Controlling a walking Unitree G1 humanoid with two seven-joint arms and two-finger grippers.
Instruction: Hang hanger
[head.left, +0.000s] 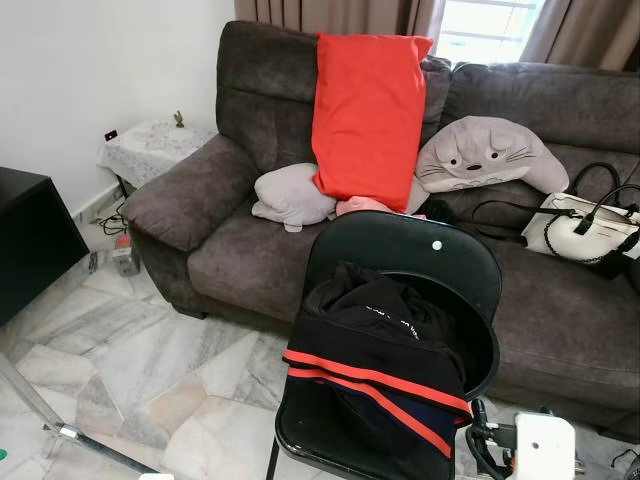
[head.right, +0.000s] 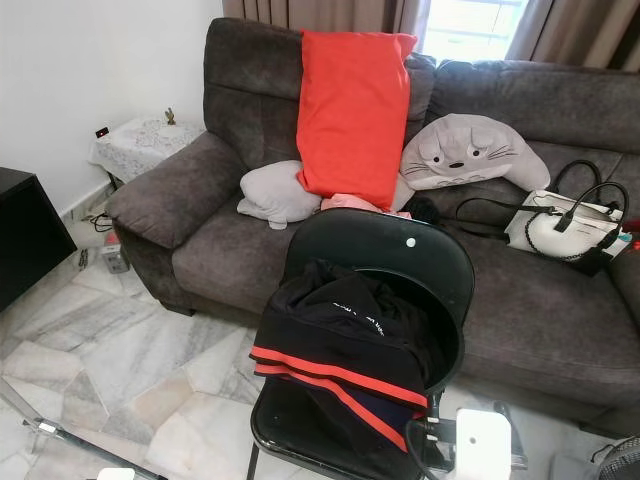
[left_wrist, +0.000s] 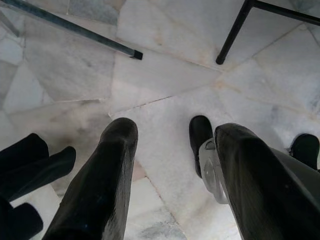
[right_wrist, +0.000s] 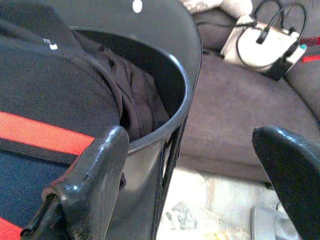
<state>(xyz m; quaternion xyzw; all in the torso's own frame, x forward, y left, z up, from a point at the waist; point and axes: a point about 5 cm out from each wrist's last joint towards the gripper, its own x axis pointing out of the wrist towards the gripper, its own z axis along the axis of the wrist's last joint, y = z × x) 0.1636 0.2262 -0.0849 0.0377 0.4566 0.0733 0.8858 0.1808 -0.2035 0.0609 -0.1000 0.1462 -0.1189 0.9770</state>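
Note:
A black garment with red stripes (head.left: 380, 370) lies heaped on a black round-backed chair (head.left: 415, 250) right in front of me, spilling over the seat's front. My right gripper (right_wrist: 187, 137) is open beside the chair's right side, its fingers (right_wrist: 90, 180) below the backrest rim (right_wrist: 175, 100). The right arm's white wrist (head.left: 545, 447) shows at the lower right of the chair. My left gripper (left_wrist: 175, 130) hangs open over the marble floor (left_wrist: 165, 75), holding nothing.
A dark grey sofa (head.left: 250, 250) stands behind the chair with a red cushion (head.left: 365, 115), a grey plush (head.left: 490, 155) and a white handbag (head.left: 585, 225). A metal bar (head.left: 60, 432) lies low at the left. A black cabinet (head.left: 25, 235) stands far left.

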